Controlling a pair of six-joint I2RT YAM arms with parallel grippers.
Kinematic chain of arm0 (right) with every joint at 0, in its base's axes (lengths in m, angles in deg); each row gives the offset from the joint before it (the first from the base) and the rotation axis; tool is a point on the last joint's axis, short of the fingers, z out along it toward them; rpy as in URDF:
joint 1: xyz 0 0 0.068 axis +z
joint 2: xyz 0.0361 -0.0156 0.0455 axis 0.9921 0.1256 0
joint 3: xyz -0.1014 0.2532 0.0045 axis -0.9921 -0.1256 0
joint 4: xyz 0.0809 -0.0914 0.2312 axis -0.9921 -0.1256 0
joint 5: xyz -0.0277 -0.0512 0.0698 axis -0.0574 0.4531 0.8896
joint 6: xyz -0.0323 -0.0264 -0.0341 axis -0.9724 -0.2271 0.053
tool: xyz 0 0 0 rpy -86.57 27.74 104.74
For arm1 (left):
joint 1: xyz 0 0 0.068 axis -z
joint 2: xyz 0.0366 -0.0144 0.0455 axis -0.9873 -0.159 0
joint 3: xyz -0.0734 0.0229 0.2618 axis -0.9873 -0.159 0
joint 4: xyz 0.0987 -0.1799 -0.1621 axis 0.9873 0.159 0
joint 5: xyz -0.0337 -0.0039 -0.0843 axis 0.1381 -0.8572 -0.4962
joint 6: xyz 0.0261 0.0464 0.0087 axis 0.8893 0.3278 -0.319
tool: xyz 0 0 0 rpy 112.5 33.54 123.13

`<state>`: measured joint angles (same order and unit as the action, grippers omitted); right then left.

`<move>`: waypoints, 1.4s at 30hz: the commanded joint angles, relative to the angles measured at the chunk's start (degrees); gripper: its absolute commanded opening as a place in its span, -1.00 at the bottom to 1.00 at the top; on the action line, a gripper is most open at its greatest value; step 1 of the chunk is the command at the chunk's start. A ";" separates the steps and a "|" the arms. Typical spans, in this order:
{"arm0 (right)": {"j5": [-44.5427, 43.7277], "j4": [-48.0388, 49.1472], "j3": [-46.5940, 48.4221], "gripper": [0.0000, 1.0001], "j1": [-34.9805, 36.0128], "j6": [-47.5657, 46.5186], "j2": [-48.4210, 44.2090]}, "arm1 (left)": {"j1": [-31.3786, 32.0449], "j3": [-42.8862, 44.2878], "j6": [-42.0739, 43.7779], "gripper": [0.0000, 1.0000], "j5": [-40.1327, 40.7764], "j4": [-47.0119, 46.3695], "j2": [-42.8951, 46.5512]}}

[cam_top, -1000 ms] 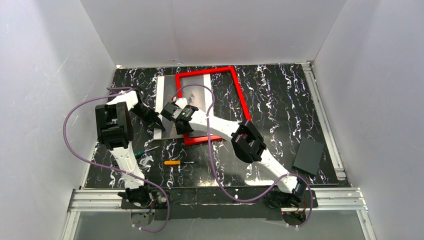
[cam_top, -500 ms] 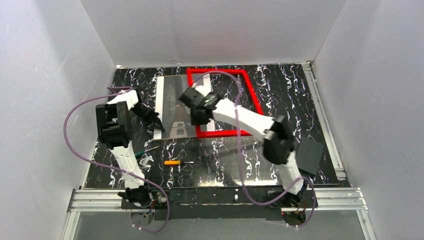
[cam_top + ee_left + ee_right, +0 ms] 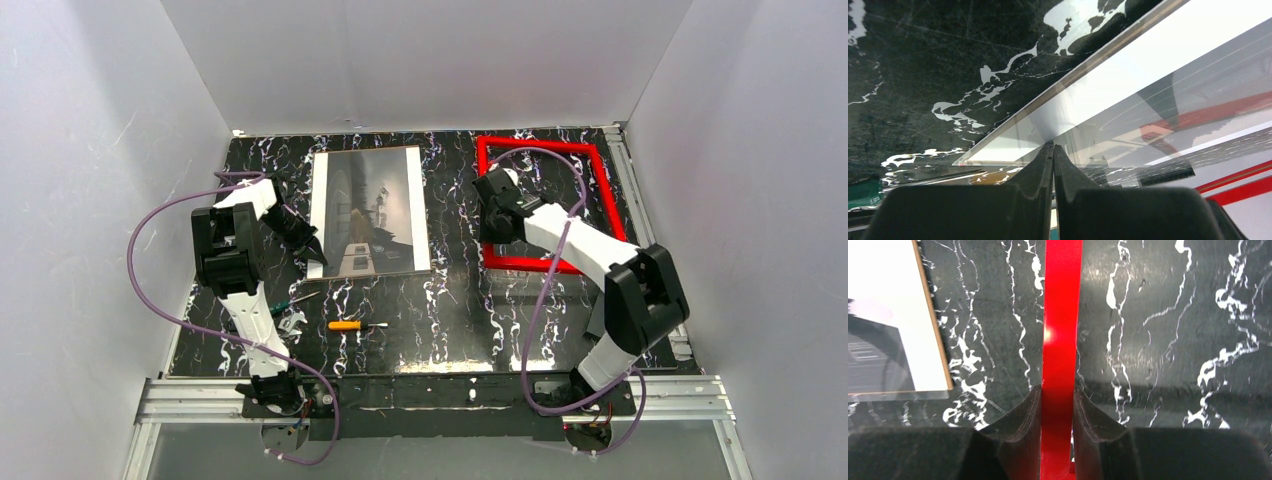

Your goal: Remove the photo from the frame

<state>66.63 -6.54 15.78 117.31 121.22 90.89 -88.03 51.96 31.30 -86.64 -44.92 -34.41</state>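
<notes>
Closest to you on the table (image 3: 450, 300) is a yellow screwdriver (image 3: 344, 325). Just left of it sits a small green tool (image 3: 283, 303), beside the left arm.

A bit farther back, your left pincer (image 3: 318, 256) has its two fingers pressed tight together. Its tip rests on the near left corner of the photo (image 3: 370, 205). It holds nothing between its fingers; it only touches the top of the photo.

The photo lies flat on the left half of the table, all the way out of the frame (image 3: 545, 148). A strip of bare table lies between the two.

On the right, your right pincer (image 3: 1058, 390) is clamped on the left bar of the red frame, one finger on each side of the bar. The frame is held just above the table, and you can see the table through its middle.

Your right arm reaches over the near corner of the frame and hides part of it. A purple cable (image 3: 560, 152) loops above the far part of the frame.
</notes>
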 commanded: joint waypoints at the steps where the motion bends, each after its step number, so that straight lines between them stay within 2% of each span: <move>1: -2.60 7.02 2.13 -0.97 -0.84 -12.14 5.27 | -0.28 0.96 1.60 -1.00 2.46 8.17 -1.91; 11: -2.74 7.18 2.91 -0.97 -2.68 -14.17 6.83 | -0.29 1.20 2.49 -1.00 3.52 8.60 -1.45; 16: -3.15 5.29 3.38 -0.97 -2.73 -12.71 6.98 | -0.26 1.54 3.05 -0.87 3.32 9.01 -0.96; 24: -3.28 4.39 -1.75 -0.97 -2.71 -7.83 1.90 | -0.27 2.23 4.46 -0.62 2.68 9.87 2.46; 29: -2.72 6.72 -6.42 -0.97 -2.69 -7.28 -1.04 | 0.01 0.24 3.31 -0.35 1.67 10.25 7.28; 33: -1.74 6.93 -5.58 -0.97 -2.67 -7.62 -0.34 | 0.94 -2.14 1.96 -0.18 0.01 10.22 11.70; 34: -1.23 7.25 -5.31 -0.92 -2.75 -7.98 0.09 | 1.20 -2.63 2.00 -0.13 -0.55 10.19 13.50; 35: -1.00 6.65 -4.60 -0.70 -2.69 -8.57 0.40 | 1.41 -3.08 2.22 -0.11 -1.13 10.34 14.38; 38: -1.03 2.16 -1.15 0.14 -2.44 -9.32 -0.03 | 2.20 -4.64 3.08 0.01 -3.56 10.63 20.11; 40: 0.15 0.20 -0.33 0.41 -2.02 -9.37 -3.42 | 2.93 -6.41 4.87 0.07 -6.40 10.14 24.80; 42: 1.74 -0.35 -1.31 0.51 -1.11 -7.74 -7.17 | 3.52 -9.73 5.84 0.18 -9.84 7.81 29.64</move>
<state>66.28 -4.13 11.91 114.99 112.50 91.33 -85.82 47.18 34.74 -88.87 -42.29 -14.19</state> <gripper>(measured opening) 0.710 0.546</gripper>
